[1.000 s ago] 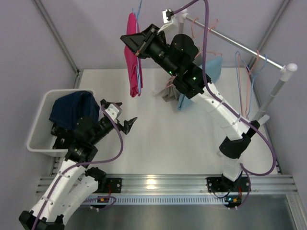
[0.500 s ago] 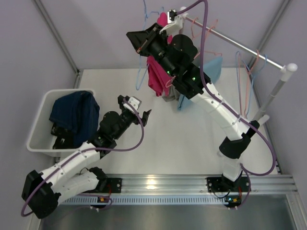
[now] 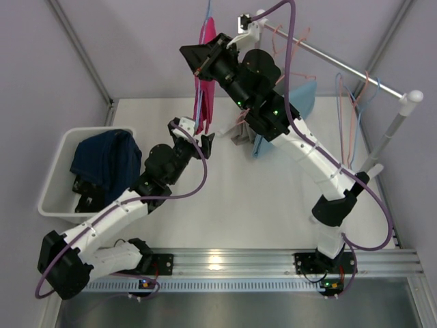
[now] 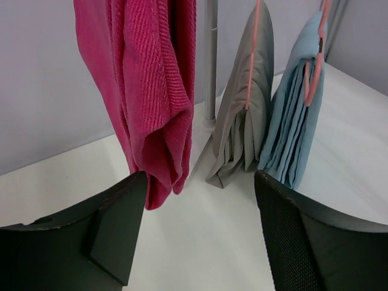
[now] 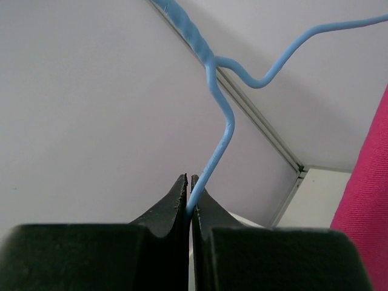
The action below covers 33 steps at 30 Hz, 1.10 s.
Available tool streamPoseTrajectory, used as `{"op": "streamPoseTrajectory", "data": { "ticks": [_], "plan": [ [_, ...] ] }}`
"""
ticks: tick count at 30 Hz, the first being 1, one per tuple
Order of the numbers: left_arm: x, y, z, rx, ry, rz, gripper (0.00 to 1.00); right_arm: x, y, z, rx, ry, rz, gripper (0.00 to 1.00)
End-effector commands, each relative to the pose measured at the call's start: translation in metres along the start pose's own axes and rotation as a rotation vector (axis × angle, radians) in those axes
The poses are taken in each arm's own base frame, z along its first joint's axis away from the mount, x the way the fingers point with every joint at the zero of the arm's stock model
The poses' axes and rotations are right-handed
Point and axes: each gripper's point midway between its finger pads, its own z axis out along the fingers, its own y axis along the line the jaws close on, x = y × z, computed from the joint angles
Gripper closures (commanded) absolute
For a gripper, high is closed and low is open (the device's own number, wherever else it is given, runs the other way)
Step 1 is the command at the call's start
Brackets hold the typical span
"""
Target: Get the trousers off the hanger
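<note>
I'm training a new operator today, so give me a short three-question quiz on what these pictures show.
1. True or false: the right gripper is shut on the blue hanger that carries the pink trousers.
2. Pick one. The left gripper is: A, open, by the lower end of the pink trousers; B, shut on the pink trousers; C, shut on the blue hanger.
3. Fill in the gap: the navy trousers lie in the white ___ at the left of the table.

Key: 1 true. 2 A. 3 bin.
</note>
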Motion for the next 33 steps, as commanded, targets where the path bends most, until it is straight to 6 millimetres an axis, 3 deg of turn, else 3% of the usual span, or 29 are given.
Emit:
{"op": "streamPoseTrajectory", "data": {
  "ticks": [1,9,15,18,21,33],
  "plan": [
    [-0.041,0.019,0.004,-0.091,-0.117,-0.016,0.27,-0.101,0.088,-0.044,-0.243,-0.233,0.013,1.00],
    [-0.075,0.065,0.004,-0.213,-0.210,0.007,0.39,-0.094,0.094,-0.044,-0.272,-0.203,0.034,1.00],
    [-0.088,0.064,0.008,-0.188,-0.249,0.029,0.52,-0.087,0.100,-0.046,-0.290,-0.178,0.056,1.00],
    [-0.095,0.059,0.010,-0.162,-0.282,0.051,0.49,-0.084,0.100,-0.047,-0.297,-0.163,0.068,1.00],
    [-0.101,0.049,0.012,-0.102,-0.310,0.085,0.38,-0.083,0.100,-0.049,-0.298,-0.155,0.079,1.00],
    [-0.114,0.025,0.017,0.025,-0.365,0.141,0.30,-0.083,0.105,-0.050,-0.279,-0.178,0.095,1.00]
  ]
}}
